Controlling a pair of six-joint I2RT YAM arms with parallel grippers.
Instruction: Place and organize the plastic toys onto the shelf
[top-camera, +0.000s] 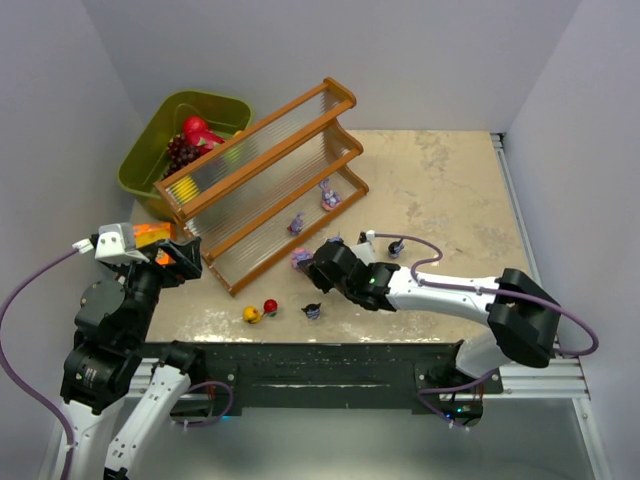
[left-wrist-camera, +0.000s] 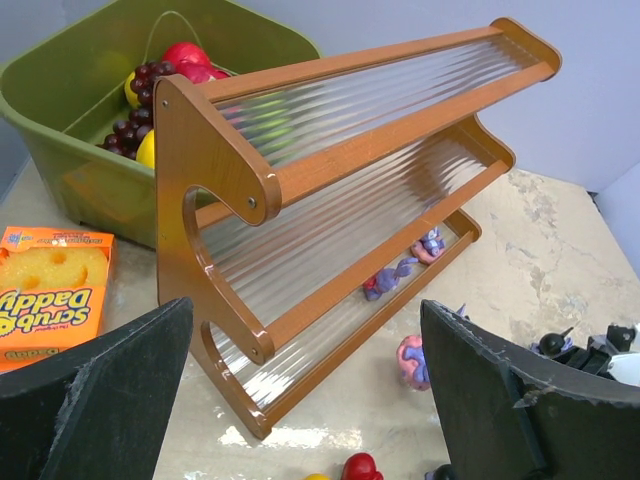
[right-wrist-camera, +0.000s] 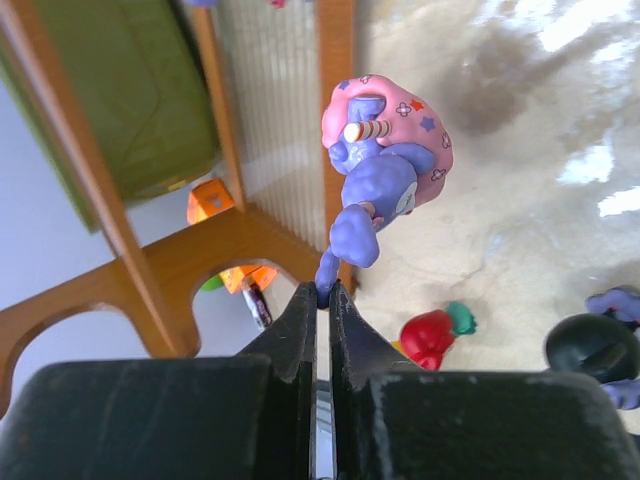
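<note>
The shelf (top-camera: 262, 172) stands slanted on the table, its wooden end close in the left wrist view (left-wrist-camera: 215, 190). Two purple bunny toys (top-camera: 328, 195) (top-camera: 296, 224) sit on its lowest tier. My right gripper (right-wrist-camera: 323, 292) is shut on the thin purple limb of a pink-and-purple toy (right-wrist-camera: 385, 150), just in front of the shelf's low rail (top-camera: 301, 258). A yellow toy (top-camera: 252, 314), a red toy (top-camera: 270, 307) and a dark toy (top-camera: 313, 311) lie near the front edge. Another dark toy (top-camera: 396, 246) lies beyond the right arm. My left gripper (top-camera: 178, 257) is open and empty by the shelf's left end.
An olive-green bin (top-camera: 150, 160) holding red fruit and grapes stands behind the shelf's left end. An orange sponge box (left-wrist-camera: 50, 295) lies left of the shelf. Grey walls close in the table on three sides.
</note>
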